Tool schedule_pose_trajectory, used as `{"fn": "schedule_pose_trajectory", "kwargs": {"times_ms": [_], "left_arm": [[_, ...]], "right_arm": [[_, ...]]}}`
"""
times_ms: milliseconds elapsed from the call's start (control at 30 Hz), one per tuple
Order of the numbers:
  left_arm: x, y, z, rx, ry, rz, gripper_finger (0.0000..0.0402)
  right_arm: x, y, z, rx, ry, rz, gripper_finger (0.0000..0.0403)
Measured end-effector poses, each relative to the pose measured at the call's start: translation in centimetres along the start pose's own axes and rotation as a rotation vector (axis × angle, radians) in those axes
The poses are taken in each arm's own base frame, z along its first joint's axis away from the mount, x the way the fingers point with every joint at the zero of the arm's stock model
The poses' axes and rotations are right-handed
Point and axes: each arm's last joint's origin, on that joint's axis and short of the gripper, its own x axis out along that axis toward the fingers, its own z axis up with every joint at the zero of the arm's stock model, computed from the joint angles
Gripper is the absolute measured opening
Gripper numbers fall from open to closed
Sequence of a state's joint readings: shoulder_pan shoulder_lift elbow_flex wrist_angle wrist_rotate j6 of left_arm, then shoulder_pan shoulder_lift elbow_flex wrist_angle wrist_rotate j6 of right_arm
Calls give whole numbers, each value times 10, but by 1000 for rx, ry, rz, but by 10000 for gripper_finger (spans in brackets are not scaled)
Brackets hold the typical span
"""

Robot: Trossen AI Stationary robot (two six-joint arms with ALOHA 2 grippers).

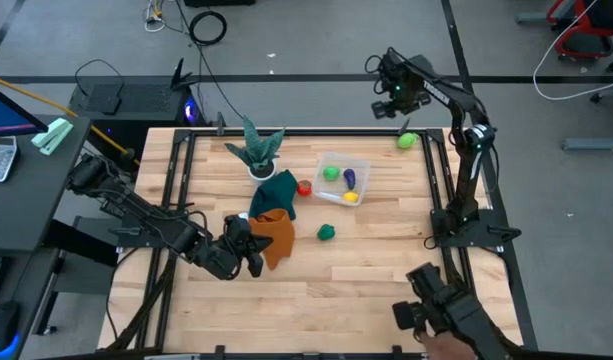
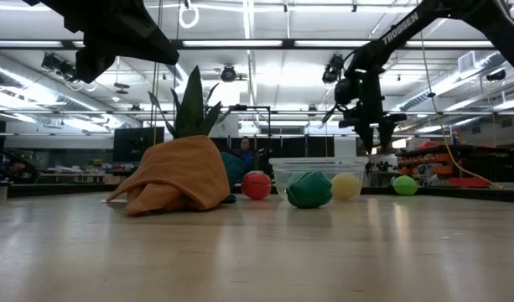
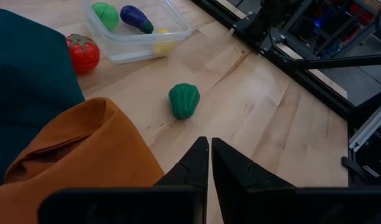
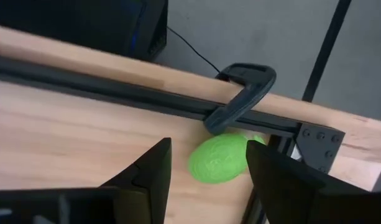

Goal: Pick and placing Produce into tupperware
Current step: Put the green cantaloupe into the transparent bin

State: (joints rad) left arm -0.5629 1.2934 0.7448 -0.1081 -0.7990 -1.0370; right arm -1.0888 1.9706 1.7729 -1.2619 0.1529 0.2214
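Hovering released over the light green fruit (image 4: 219, 158) at the desk's (image 1: 386, 260) far right corner, the right gripper (image 4: 209, 163) must descend and close — tupperware (image 1: 362, 168) nearby; left gripper (image 3: 210, 163) waits clenched.

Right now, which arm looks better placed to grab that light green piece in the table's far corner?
Right. The right gripper hangs open just above the light green produce, while the left gripper sits shut beside the orange cloth.
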Motion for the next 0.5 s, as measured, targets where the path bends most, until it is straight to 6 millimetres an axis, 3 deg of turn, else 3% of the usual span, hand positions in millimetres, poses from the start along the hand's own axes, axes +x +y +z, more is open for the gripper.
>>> {"fn": "schedule_pose_trajectory", "kwargs": {"times_ms": [233,500], "left_arm": [[0,0,0,1,0,0,19],[0,0,0,1,0,0,16]], "right_arm": [[2,-13,-2,72,29,-11,171],[32,-13,-19,24,152,-39,173]]}}
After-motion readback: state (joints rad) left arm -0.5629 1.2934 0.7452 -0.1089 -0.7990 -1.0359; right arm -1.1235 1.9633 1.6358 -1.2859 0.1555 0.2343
